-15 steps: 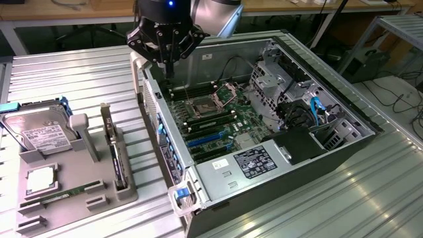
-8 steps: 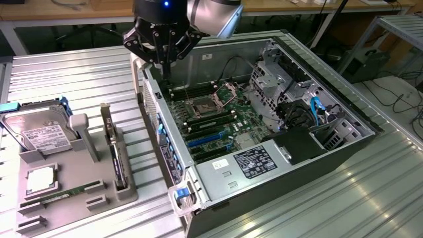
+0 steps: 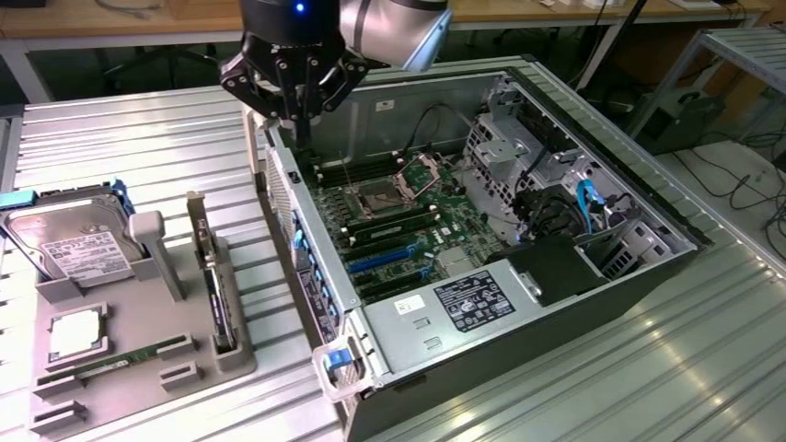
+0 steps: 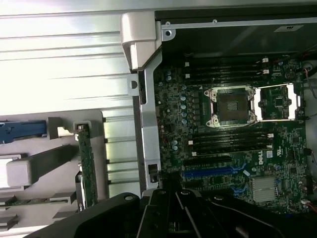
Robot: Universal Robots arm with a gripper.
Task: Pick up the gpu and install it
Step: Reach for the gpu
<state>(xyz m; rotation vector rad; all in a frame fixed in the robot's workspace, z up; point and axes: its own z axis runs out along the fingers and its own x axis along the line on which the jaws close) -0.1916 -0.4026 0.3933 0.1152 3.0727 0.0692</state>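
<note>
Overhead, the gripper [image 3: 298, 122] hung above the open computer case [image 3: 590, 276], over the case wall that faces the parts tray [image 3: 184, 373]. It touched nothing. Its jaws appeared pressed together, tips meeting in a point with nothing pinched between them. In the wrist view the gripper's [image 4: 173, 198] dark linkage lay over that same wall, with the tray to one side and the motherboard [image 4: 233, 144] to the other.

The gpu [image 3: 221, 299] had not been lifted. It stood on its long edge in a slot of the grey tray, at the exterior view's left of the case and apart from the gripper, with its silver bracket at the far end of the slot. Judged from the pictures, this on-edge seating leaves the card's upper edge free for a pinch from above and keeps it in the attitude in which it would enter a slot. In the wrist view the gpu [image 4: 86, 168] showed as a narrow green-edged strip between the holder's uprights.

The hard drive [image 3: 80, 244] leaned in its own cradle and the RAM stick [image 3: 117, 359] stood on its long edge between slotted holder blocks, each kept separate so that neither crowds the card. The case lay on its side with the panel off, so the motherboard faced upward. The blue expansion slots [image 3: 381, 262] beside the CPU socket [image 3: 375, 198] were empty, and no installation had begun.
</note>
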